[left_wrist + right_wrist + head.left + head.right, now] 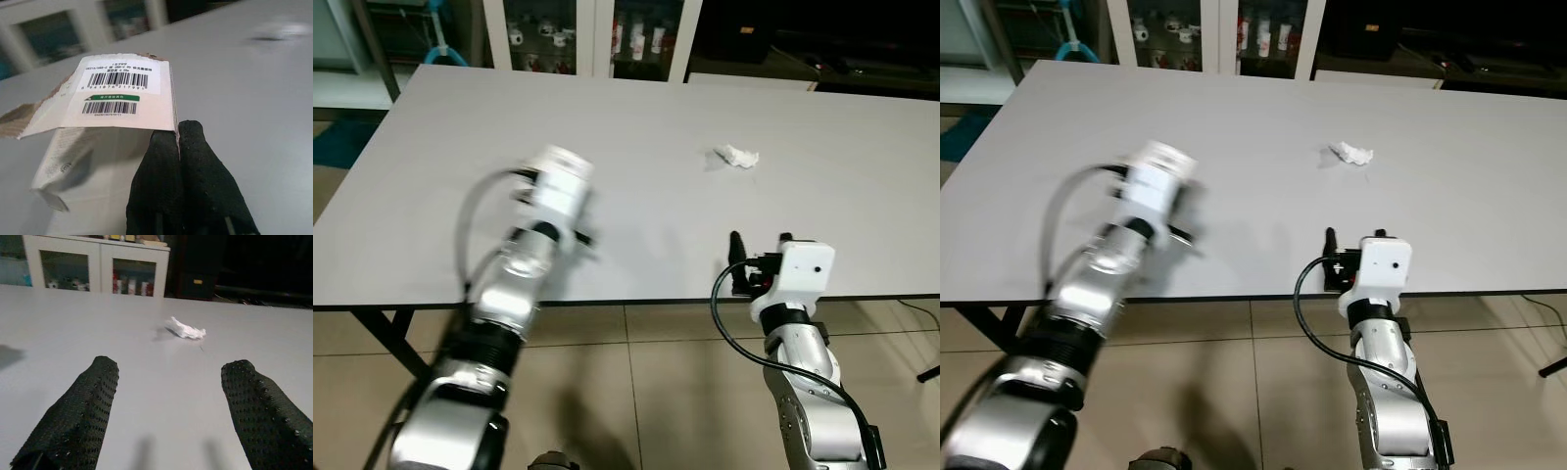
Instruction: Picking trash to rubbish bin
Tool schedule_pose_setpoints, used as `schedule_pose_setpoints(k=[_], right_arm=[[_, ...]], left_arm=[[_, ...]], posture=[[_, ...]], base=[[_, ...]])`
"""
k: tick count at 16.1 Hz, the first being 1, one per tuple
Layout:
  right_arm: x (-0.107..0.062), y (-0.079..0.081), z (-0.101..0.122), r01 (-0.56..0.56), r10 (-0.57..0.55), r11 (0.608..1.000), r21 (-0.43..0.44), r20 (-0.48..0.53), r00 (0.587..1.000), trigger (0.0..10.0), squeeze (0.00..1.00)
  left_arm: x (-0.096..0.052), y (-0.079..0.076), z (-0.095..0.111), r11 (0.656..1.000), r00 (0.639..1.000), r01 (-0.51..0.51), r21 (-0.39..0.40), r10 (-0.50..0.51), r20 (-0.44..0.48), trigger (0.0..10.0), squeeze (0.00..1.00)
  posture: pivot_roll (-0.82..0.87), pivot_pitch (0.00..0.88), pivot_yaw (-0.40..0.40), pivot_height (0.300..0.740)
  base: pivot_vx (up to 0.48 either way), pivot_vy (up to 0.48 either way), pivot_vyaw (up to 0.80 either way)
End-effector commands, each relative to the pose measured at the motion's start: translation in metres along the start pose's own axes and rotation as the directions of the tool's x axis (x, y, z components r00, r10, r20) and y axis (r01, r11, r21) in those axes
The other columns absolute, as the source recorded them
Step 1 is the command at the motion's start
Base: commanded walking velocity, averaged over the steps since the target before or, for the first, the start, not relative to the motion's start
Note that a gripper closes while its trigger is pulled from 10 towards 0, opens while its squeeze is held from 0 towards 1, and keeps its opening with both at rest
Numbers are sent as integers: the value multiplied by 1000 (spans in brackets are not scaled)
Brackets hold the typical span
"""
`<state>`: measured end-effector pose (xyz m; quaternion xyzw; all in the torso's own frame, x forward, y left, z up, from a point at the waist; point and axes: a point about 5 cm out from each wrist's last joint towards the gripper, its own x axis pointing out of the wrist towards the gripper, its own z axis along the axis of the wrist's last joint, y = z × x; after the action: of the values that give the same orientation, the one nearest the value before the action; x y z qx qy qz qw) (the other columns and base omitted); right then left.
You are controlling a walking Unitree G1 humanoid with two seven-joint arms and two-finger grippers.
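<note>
1. Two pieces of trash concern me here: a torn paper package (107, 98) with barcode labels, and a crumpled white tissue (736, 156).
2. Left gripper (178, 142): I have its fingers pressed together on one edge of the package, which hangs just above the grey bench (646, 127) (the head views blur this arm, so I read the grasp from the wrist camera).
3. Right gripper (168, 406): fingers spread wide and holding nothing, low over the near edge of the bench, aimed toward the tissue.
4. The tissue lies on the bench toward the far right, well apart from both grippers.
5. Progress, as I judge it: one item is in hand but not binned, the other untouched; I see no rubbish bin, so most of the task remains.
6. A white cabinet (592, 39) stands behind the bench.
</note>
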<state>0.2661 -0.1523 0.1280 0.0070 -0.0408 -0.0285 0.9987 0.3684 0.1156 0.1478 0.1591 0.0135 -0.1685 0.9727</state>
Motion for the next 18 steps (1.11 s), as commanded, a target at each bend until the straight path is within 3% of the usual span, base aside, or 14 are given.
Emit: schedule_pose_setpoints(k=[1,5,6,10,12,13,18], right_arm=[[-3,-9,3,51,-51,999,-7,6,999,10000,0],[-17,-28,11,126,-126,992,-30,27,992,10000,0],[-19,-31,12,136,-135,990,-31,31,990,10000,0],[-28,-33,9,149,-149,988,-36,16,989,10000,0],[-29,-31,10,146,-145,989,-32,13,989,10000,0],[-29,-31,11,144,-144,989,-31,14,989,10000,0],[-31,-27,16,135,-134,990,-35,34,990,10000,0]], left_arm=[[0,-12,6,998,998,57,1,-57,36,1098,0],[-1,-27,6,988,988,153,-9,-153,35,3882,0],[-2,-28,4,984,984,176,-5,-176,20,4078,0],[-18,-21,-9,981,982,188,42,-188,2,3216,0],[-17,-14,-12,991,990,137,-6,-137,-25,1373,0],[-16,-14,-12,992,992,124,-19,-124,-26,0,0],[-12,-15,7,993,994,101,-55,-100,32,0,0]], posture=[[224,75,-78,740],[207,71,-60,740],[206,71,-57,740],[196,78,-44,740],[190,78,-44,740],[188,77,-44,740],[189,79,-48,740]], base=[[0,0,0],[0,0,0],[0,0,0],[0,0,0],[0,0,0],[319,0,0],[480,0,0]])
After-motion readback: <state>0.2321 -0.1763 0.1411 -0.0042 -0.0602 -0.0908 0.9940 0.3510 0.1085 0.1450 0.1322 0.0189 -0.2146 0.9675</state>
